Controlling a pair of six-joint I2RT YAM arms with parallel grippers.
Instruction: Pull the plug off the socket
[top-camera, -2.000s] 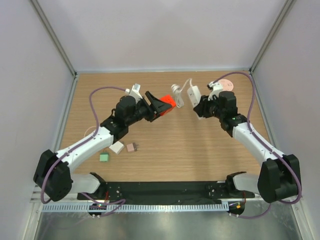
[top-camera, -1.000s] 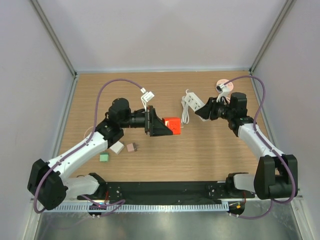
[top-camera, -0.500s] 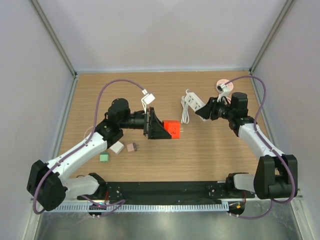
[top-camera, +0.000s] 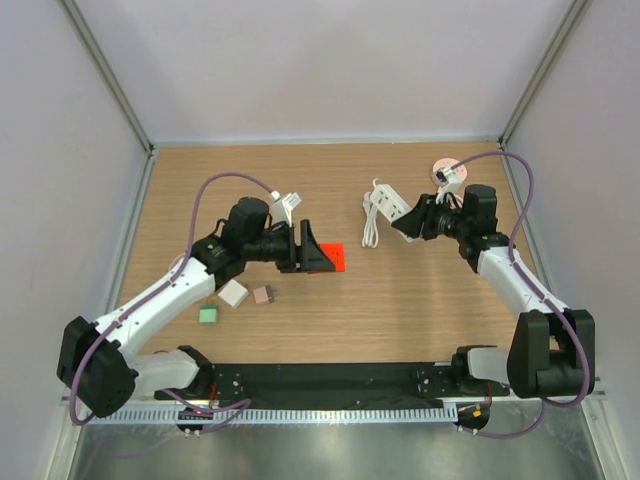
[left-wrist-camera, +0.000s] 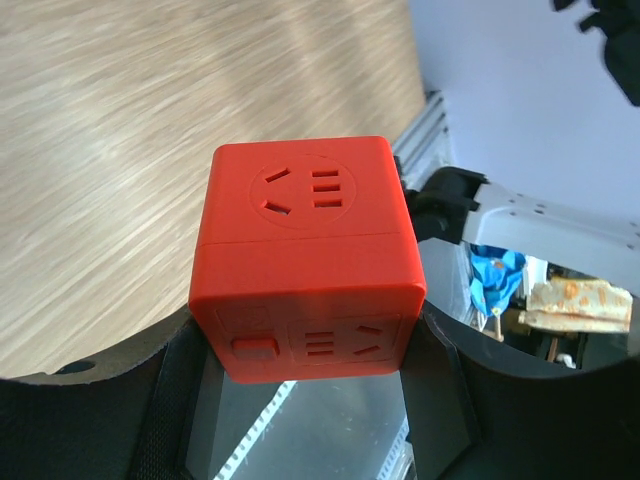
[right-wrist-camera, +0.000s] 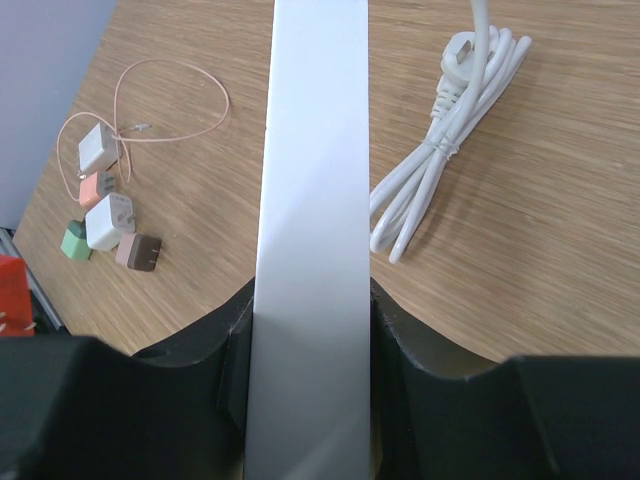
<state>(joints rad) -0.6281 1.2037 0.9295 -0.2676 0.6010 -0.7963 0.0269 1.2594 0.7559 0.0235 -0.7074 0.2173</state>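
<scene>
My left gripper (top-camera: 318, 258) is shut on a red cube plug (top-camera: 333, 258) and holds it over the middle of the table. In the left wrist view the cube (left-wrist-camera: 305, 260) sits between my fingers (left-wrist-camera: 440, 390), its socket faces showing. My right gripper (top-camera: 405, 222) is shut on a white power strip (top-camera: 385, 203), the socket, at the back right. In the right wrist view the strip (right-wrist-camera: 315, 200) runs up between the jaws. Its coiled white cable (right-wrist-camera: 450, 130) lies on the table beside it. The cube and the strip are well apart.
Small white (top-camera: 233, 294), brown (top-camera: 263, 295) and green (top-camera: 208, 314) adapters lie at the front left, with a thin pink cord (right-wrist-camera: 170, 90) near them. A pink round object (top-camera: 447, 171) sits at the back right corner. Walls enclose the table on three sides.
The red cube has come away from the white strip. My left gripper has carried it down and toward the front; my right gripper has drawn the strip to the right and now holds still.
</scene>
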